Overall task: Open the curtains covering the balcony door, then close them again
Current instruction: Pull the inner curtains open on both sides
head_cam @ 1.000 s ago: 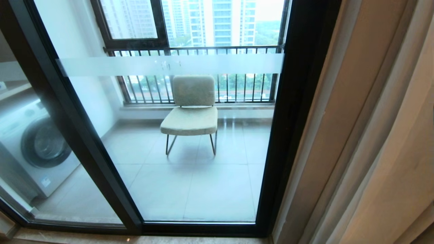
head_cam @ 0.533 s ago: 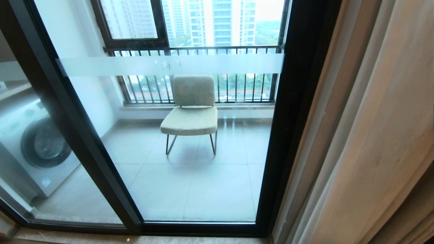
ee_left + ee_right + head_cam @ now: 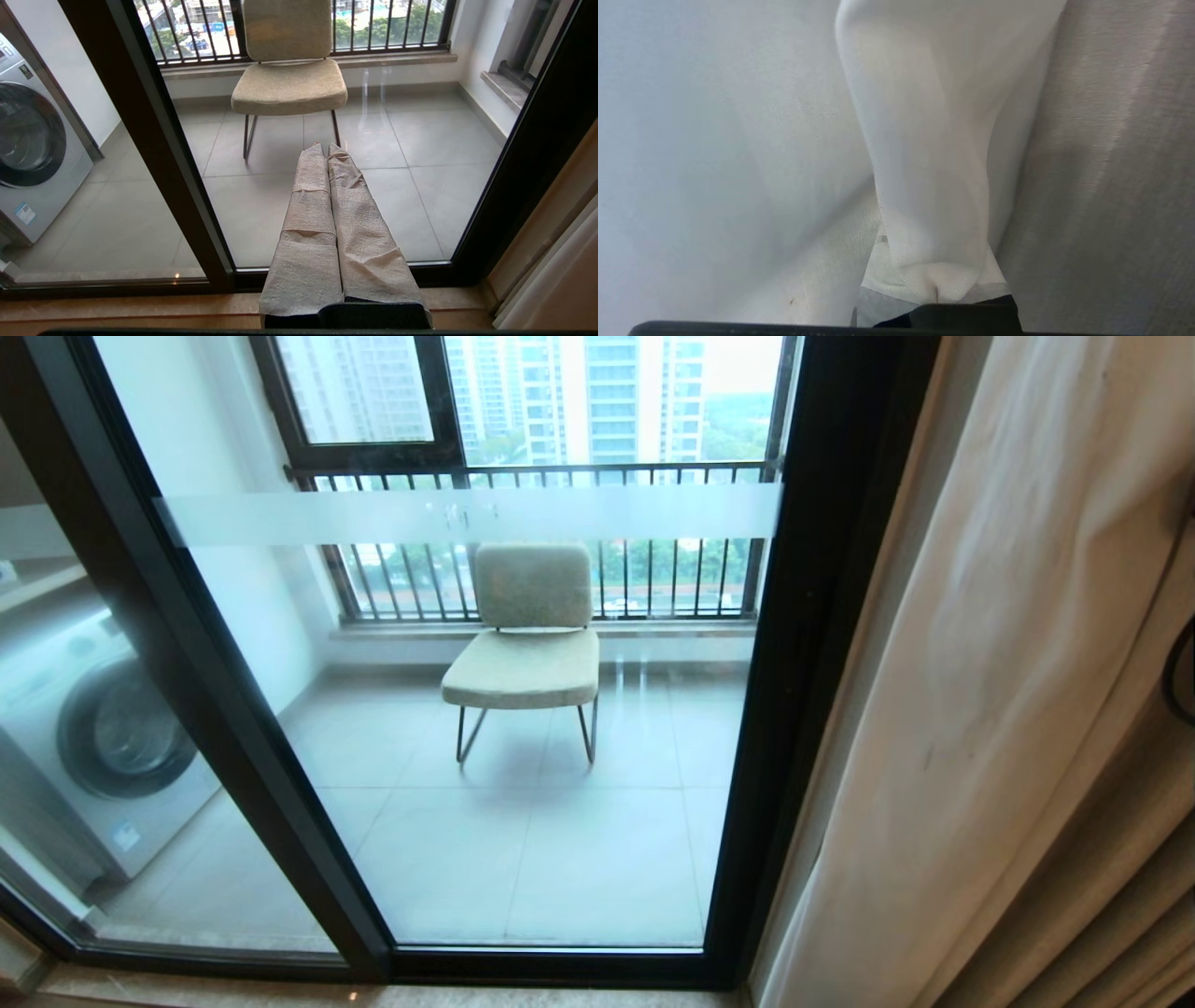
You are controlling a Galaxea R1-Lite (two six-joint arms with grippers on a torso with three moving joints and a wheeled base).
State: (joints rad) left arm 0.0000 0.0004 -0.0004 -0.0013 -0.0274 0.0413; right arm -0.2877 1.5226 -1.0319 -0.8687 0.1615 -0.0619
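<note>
The balcony door [image 3: 560, 859], clear glass in a black frame with a frosted band, stands uncovered in the head view. The curtains hang bunched at its right: a sheer white panel [image 3: 1008, 644] in front and heavy tan cloth [image 3: 1111, 896] behind it. A dark bit of my right arm [image 3: 1181, 672] shows at the right edge. In the right wrist view the sheer curtain [image 3: 924, 140] drapes over my right gripper and hides its fingers; grey-tan cloth [image 3: 1111, 163] is beside it. My left gripper [image 3: 325, 145] is shut and empty, pointing at the door glass [image 3: 420, 186].
Behind the glass stand a beige chair [image 3: 527, 644] and a washing machine [image 3: 103, 737] at the left. A black-framed window with railing bars [image 3: 560, 476] closes the balcony's far side. A stone sill [image 3: 280, 994] runs along the door's foot.
The sheer white curtain has spread wider and leftward over the tan folds at the right. A dark part of my right arm has come into view at the right edge. The left gripper stays still.
</note>
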